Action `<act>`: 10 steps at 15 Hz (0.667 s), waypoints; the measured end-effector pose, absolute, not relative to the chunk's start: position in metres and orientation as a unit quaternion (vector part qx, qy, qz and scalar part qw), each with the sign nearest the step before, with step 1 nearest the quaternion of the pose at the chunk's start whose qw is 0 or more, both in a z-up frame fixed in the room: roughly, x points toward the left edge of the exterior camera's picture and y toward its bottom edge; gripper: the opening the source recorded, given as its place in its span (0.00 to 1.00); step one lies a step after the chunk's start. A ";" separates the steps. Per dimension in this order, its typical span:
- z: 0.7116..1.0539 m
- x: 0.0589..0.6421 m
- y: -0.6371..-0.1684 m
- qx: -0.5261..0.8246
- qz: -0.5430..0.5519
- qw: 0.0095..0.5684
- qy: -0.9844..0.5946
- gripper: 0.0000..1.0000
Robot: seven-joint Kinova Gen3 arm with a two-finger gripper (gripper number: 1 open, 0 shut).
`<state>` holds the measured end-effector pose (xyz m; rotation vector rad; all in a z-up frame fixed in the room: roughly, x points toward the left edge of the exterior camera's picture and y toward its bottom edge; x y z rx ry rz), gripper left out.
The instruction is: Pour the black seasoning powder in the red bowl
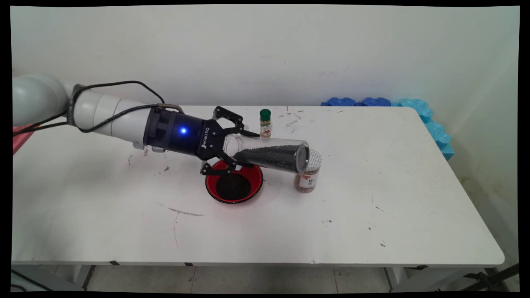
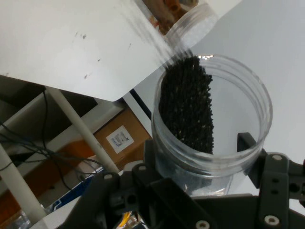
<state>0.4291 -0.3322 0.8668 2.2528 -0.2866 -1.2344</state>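
The arm reached in from the left, low over the white table (image 1: 124, 215), and the gripper (image 1: 240, 147) was clenched on a clear jar (image 1: 269, 154) partly filled with black grains. It held the jar by its base end, one finger above and one below. The jar lay almost on its side in the air, its long axis running on from the gripper toward the right and dipping slightly at the far end. The grains had settled along the jar's lower side.

Below the gripper and the jar's base end sat a red bowl (image 1: 256, 176) on the table, with a dark heap of the same black stuff in it. So the bowl lay under the held end, not under the far end.

Behind the jar, near the table's back edge, stood a small bottle with a green cap (image 1: 265, 123). Furthest right, a short spice jar (image 1: 308, 178) stood upright, its white perforated lid just behind the tilted jar's far end; whether they touched I could not tell.

In the hand view the jar (image 2: 214, 124) filled the space ahead of the gripper (image 2: 195, 191).
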 end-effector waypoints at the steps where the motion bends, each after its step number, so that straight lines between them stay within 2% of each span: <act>1: 0.866 0.430 -0.332 0.838 -0.461 0.274 -0.101 0.00; 10: 0.865 0.434 -0.333 0.836 -0.471 0.271 -0.074 0.00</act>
